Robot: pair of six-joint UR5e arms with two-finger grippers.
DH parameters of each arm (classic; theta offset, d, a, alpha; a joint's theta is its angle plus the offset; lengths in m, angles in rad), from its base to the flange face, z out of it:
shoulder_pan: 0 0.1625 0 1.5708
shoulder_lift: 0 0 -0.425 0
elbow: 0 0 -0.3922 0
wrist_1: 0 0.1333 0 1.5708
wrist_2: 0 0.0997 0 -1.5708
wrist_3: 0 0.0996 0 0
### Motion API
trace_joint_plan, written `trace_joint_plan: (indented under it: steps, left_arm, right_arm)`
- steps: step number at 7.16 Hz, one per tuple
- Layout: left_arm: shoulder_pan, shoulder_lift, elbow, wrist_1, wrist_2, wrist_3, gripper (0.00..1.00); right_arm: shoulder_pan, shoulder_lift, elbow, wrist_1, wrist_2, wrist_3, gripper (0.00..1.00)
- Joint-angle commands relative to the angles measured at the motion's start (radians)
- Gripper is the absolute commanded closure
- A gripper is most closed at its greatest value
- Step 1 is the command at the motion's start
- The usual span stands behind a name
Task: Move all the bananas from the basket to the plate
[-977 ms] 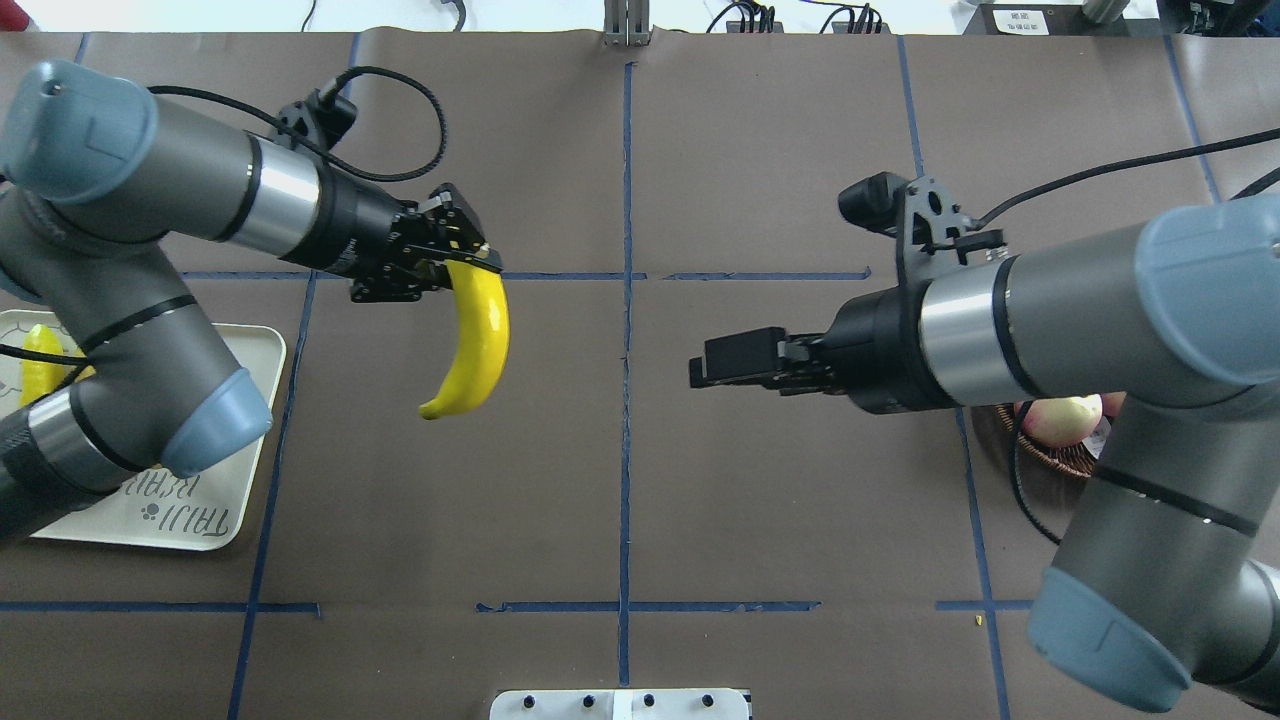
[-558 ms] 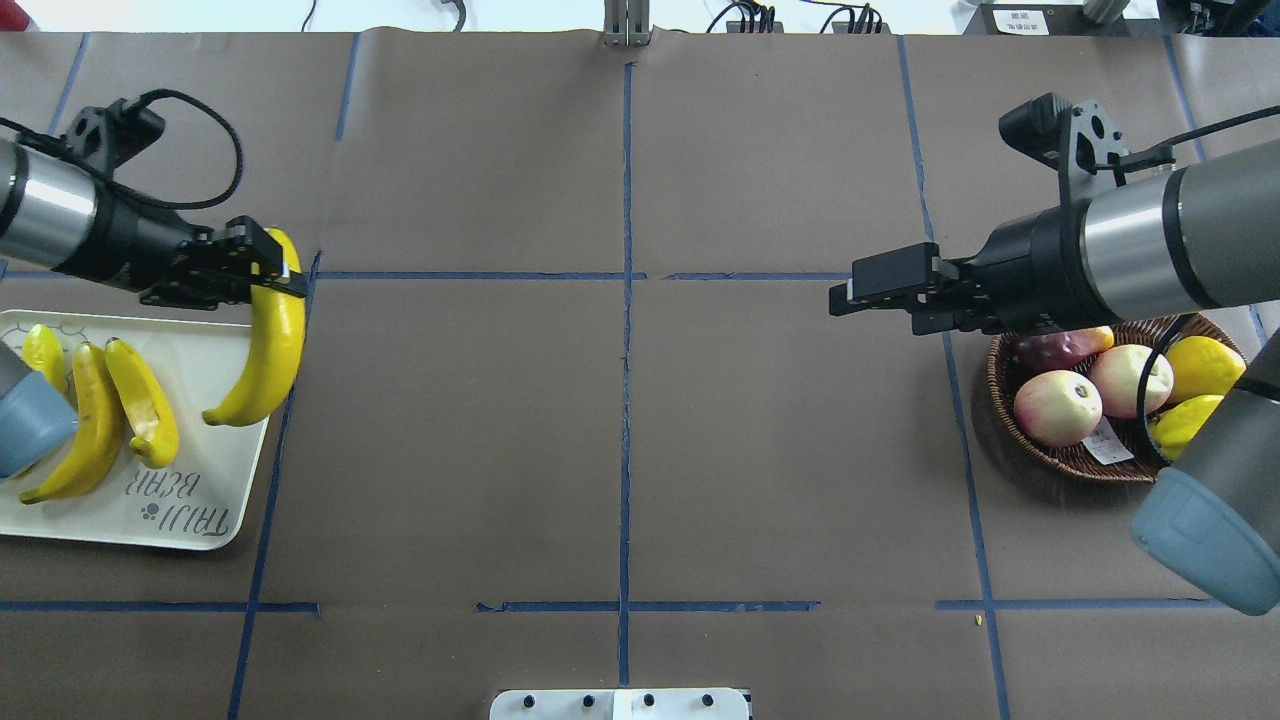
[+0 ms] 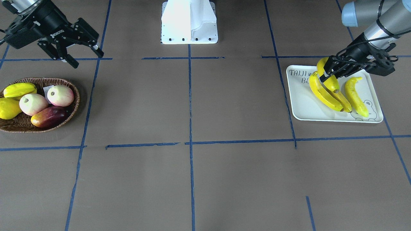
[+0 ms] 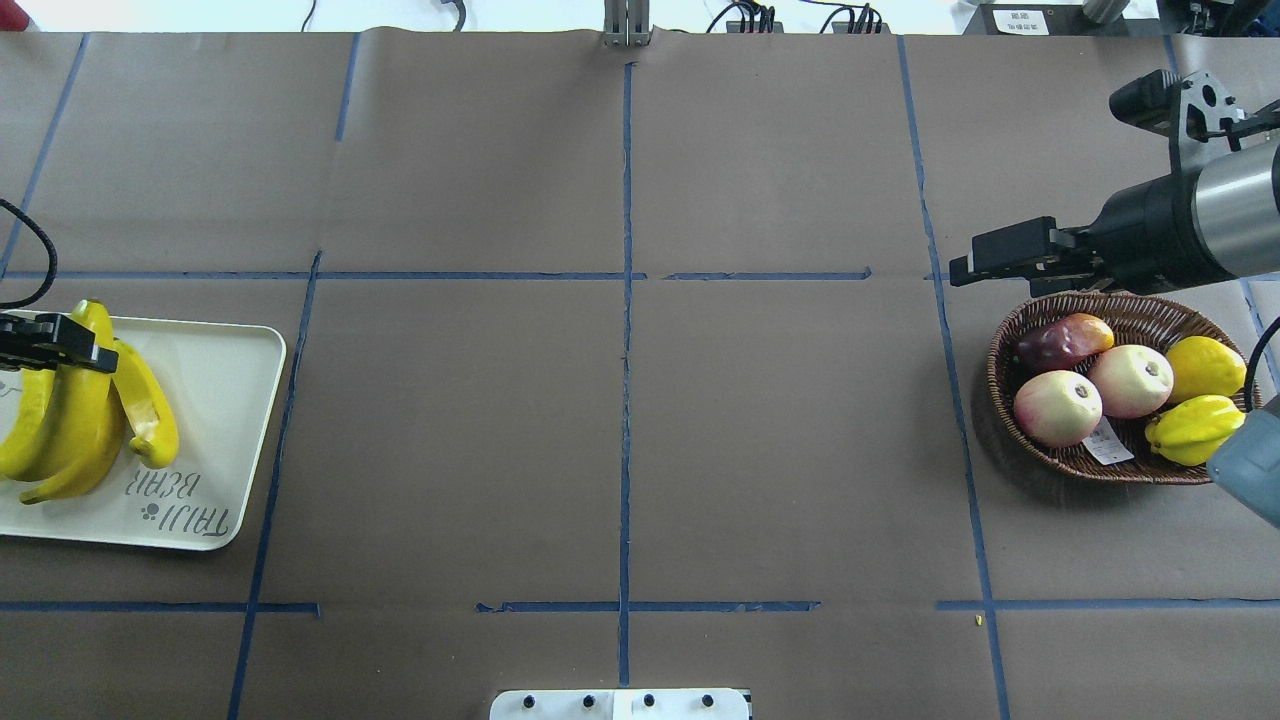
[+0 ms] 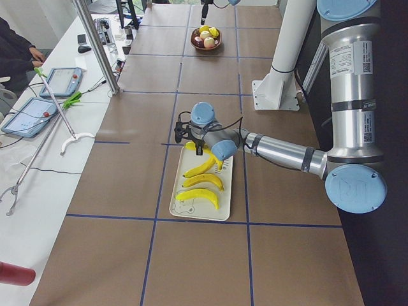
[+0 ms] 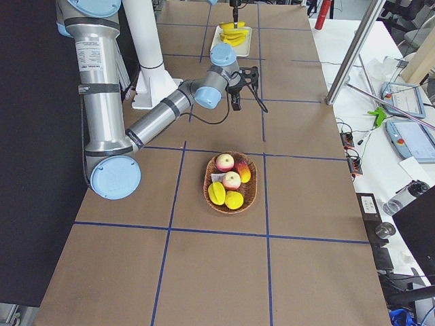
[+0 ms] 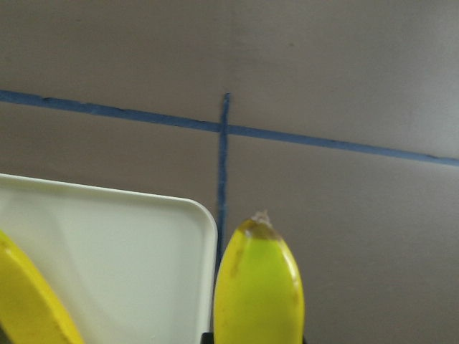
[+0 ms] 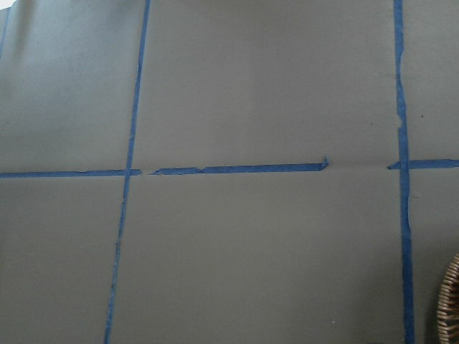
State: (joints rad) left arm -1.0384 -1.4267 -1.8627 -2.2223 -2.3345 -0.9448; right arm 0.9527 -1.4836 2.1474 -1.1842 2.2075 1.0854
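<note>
Left end effector [image 3: 328, 75] clamped on the fourth banana [image 3: 332, 84] above the plate [image 3: 301, 107]

The fourth banana is bright yellow, curved and dark-tipped. I grip it near its upper end and it hangs below my fingers, over three bananas [image 3: 322, 94] lying on the white plate at right of the front-facing view. My left arm reaches in low from the upper right. My right end effector [image 3: 87, 59] is spread wide and empty at upper left, above the basket [image 3: 19, 127] of other fruit [image 3: 32, 104].
</note>
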Motion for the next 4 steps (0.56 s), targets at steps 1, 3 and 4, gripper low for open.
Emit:
trace_joint_plan:
  steps: [1, 3, 4]
  left_arm:
    - [0.004, 0.006, 0.027, 0.0, 0.003, 0.014, 1.0]
    - [0.03, -0.018, 0.028, 0.003, 0.003, 0.008, 1.0]
    - [0.047, -0.043, 0.054, 0.001, 0.006, 0.003, 0.83]
  right_arm:
    - [0.027, -0.007, -0.009, -0.029, 0.015, -0.025, 0.0]
    - [0.038, -0.029, -0.008, -0.029, 0.017, -0.048, 0.0]
    - [0.053, -0.04, -0.008, -0.031, 0.018, -0.053, 0.0]
